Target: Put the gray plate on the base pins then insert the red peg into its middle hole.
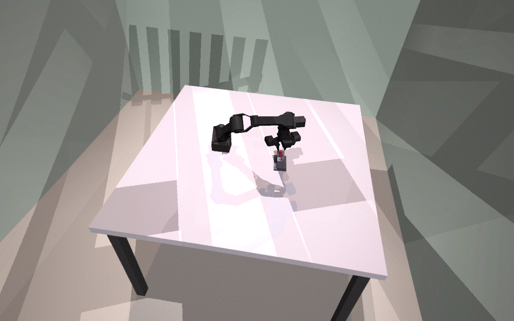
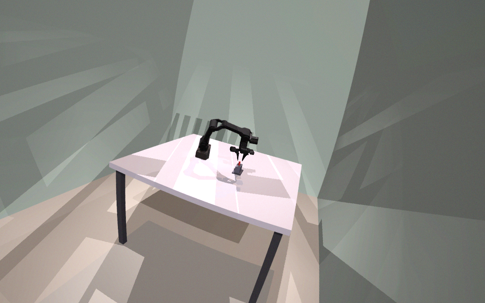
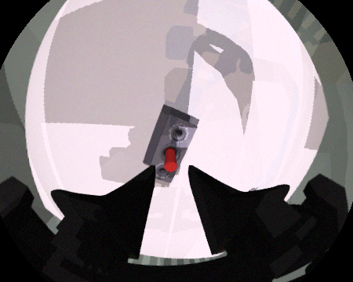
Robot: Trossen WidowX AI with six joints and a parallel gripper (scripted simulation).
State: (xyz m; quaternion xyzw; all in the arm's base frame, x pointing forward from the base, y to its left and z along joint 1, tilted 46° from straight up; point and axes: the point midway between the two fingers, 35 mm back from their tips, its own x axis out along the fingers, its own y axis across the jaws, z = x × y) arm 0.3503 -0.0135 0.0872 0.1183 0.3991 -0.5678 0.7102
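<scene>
The red peg (image 1: 280,153) (image 2: 238,163) (image 3: 170,158) stands upright in the middle hole of the gray plate (image 1: 281,162) (image 2: 238,168) (image 3: 189,138), with a short upper part showing above it. The plate lies flat on the dark gray base (image 1: 275,168) (image 2: 237,173) (image 3: 156,138); a round hole shows on each side of the peg. My gripper (image 1: 281,149) (image 2: 240,160) (image 3: 172,169) is partly open, with a fingertip on each side of the peg's top in the wrist view and gaps between them and the peg. How deep the peg sits inside is hidden.
The black arm (image 1: 267,120) (image 2: 233,126) reaches over from its mount (image 1: 221,143) (image 2: 203,151) on the white table (image 1: 151,167) (image 2: 199,180). Shadows of the arm fall on the table around the base.
</scene>
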